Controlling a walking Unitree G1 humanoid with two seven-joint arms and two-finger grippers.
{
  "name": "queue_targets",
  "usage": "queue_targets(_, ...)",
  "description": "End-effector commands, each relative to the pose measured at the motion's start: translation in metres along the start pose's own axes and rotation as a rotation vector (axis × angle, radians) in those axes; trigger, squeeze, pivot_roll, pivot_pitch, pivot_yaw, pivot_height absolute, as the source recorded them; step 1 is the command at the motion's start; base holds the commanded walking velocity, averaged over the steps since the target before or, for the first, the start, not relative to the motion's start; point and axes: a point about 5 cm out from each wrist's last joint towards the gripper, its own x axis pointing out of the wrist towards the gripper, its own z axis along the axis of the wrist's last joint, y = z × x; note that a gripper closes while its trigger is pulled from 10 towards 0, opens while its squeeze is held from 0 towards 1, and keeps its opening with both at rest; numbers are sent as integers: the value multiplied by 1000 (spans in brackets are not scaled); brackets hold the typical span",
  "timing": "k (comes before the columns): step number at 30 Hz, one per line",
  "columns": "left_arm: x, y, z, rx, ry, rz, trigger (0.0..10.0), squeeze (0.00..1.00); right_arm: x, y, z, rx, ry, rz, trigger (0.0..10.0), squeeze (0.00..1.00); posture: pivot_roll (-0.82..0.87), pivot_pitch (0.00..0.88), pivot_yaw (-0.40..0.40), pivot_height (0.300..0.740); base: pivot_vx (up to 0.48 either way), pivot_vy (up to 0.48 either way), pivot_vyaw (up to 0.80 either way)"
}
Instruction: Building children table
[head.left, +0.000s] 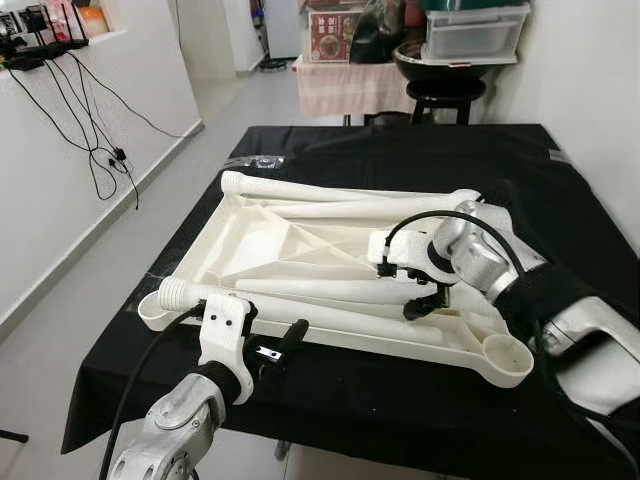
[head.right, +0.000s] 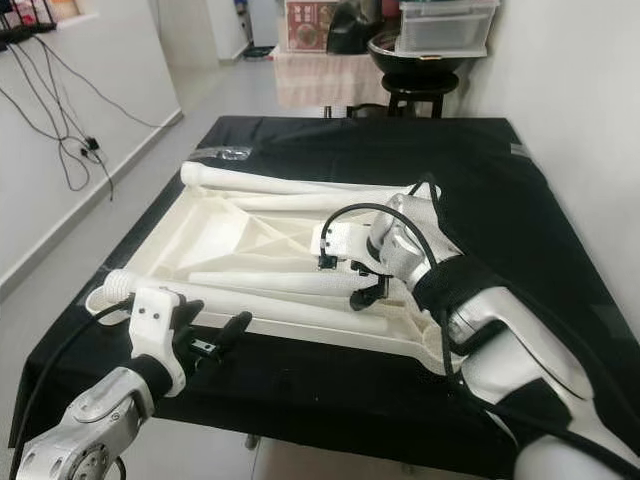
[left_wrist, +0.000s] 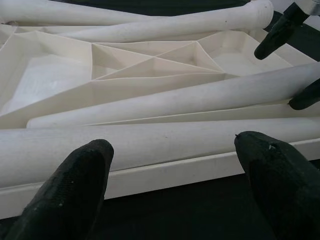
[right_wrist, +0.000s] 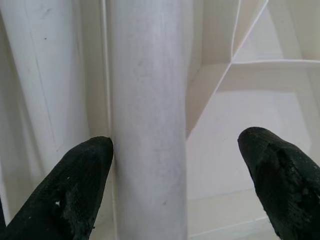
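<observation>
Loose white legs (head.left: 330, 292) lie across the upturned tabletop (head.left: 262, 243), crowding its ribbed hollows. Bare black desk (head.left: 560, 215) lies free to the right and far side.

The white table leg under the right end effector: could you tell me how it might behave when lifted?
The table leg looks rigid moulded plastic, so probably stiff and light. Being round and smooth, it may roll or slip between the open fingers.

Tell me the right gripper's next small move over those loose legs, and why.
Probably lower the right gripper and close on the white table leg beneath it. Its fingers are open, one fingertip beside that leg, nothing held. The upturned tabletop still has an empty corner socket.
</observation>
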Motion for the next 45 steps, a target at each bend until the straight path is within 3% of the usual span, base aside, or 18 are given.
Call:
queue_targets(1,-3,-2,-4,-10,24,-8,10000,0,2,-4,-4,-33,81,-29,10000,0,-104,42,21,740,0,0,0)
queue_targets(6,-3,-3,-4,-25,19,1,10000,0,5,-8,-13,-54,162,-49,9804,0,-105,42,16,740,0,0,0)
queue_targets(7,-4,-3,-4,-29,18,2,10000,0,5,-8,-13,-57,164,-44,471,0,-105,45,14,740,0,0,0)
queue_targets(9,-4,-4,-4,-31,18,2,10000,0,6,-9,-14,-63,172,-39,0,0,-106,43,14,740,0,0,0)
queue_targets(20,-6,-4,-3,-40,17,2,10000,0,14,-5,-15,-74,195,-24,0,0,-101,53,17,740,0,0,0)
queue_targets(25,-6,1,2,-21,4,17,10000,0,6,-12,-9,8,95,-78,0,0,-98,54,23,740,0,0,0)
queue_targets(27,-6,11,15,11,-42,51,10000,0,-9,-26,-11,119,7,-168,0,0,-98,55,26,740,0,0,0)
queue_targets(28,-6,11,15,11,-42,51,10000,0,-9,-26,-11,119,7,-168,0,0,-98,55,26,740,0,0,0)
queue_targets(30,-4,22,39,14,-134,87,10000,0,-27,-39,-15,241,-107,-236,0,0,-96,54,29,740,0,0,0)
queue_targets(33,-3,26,53,6,-192,101,10000,0,-36,-44,-15,292,-181,-262,0,0,-95,53,31,740,0,0,0)
queue_targets(35,-1,32,84,-33,-324,116,10000,0,-49,-50,-13,416,-350,-278,0,0,-93,50,37,740,0,0,0)
queue_targets(36,-1,32,84,-33,-324,116,10000,0,-49,-50,-13,416,-350,-278,0,0,-93,50,37,740,0,0,0)
queue_targets(37,-1,33,97,-52,-379,115,10000,0,-52,-51,-10,470,-431,-272,0,0,-94,49,39,740,0,0,0)
queue_targets(38,-1,33,97,-52,-379,115,10000,0,-52,-51,-10,470,-431,-272,0,0,-94,49,39,740,0,0,0)
queue_targets(40,-1,35,110,-82,-442,113,10000,0,-55,-50,-3,501,-545,-255,0,0,-94,48,42,740,0,0,0)
queue_targets(42,-1,37,136,-110,-553,93,10000,0,-59,-41,19,552,-793,-170,0,0,-92,42,47,740,0,0,0)
queue_targets(44,-1,37,136,-110,-553,93,10000,0,-59,-41,19,552,-793,-170,0,0,-92,42,47,740,0,0,0)
queue_targets(45,0,40,149,-116,-602,88,10000,43,-59,-34,31,553,-893,-133,0,0,-89,42,49,740,0,0,0)
